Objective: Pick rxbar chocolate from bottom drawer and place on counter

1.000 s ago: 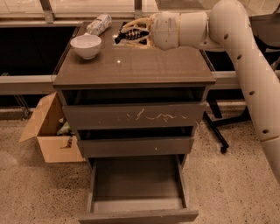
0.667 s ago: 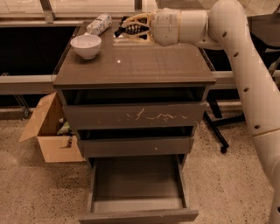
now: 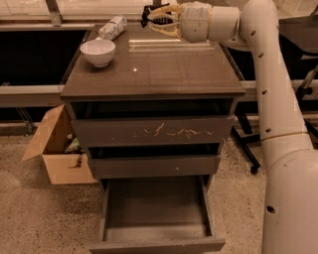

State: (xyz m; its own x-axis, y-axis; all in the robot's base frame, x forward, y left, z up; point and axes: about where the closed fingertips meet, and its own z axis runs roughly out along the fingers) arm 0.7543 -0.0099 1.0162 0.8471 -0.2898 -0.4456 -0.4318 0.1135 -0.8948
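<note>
camera view: one view, looking down at the front of the cabinet
gripper (image 3: 154,19): at the far edge of the counter, right of centre, lying about level and pointing left, hanging well above the surface
jaws: pale yellow, pinching a small dark thing between them
rxbar chocolate (image 3: 146,15): the dark thing in the jaws, one end poking out left of the tips; held above the back edge of the counter, not resting on it, print too small to read
arm (image 3: 271,84): white, comes in from lower right, rises along the cabinet's right side and bends left over the back of the counter
counter (image 3: 164,74): glossy brown-grey top
white bowl (image 3: 98,51): upright on the counter, far-left corner
white-and-grey packet (image 3: 112,27): lying on its side just behind the bowl, well left of the gripper
bottom drawer (image 3: 156,244): pulled out, plain front, inside shows only its grey floor
middle drawer (image 3: 154,166): narrow, slightly out
top drawer (image 3: 154,132): white scratches on its front, slightly out
cardboard box (image 3: 52,149): on the speckled floor left of the cabinet, flaps open
</note>
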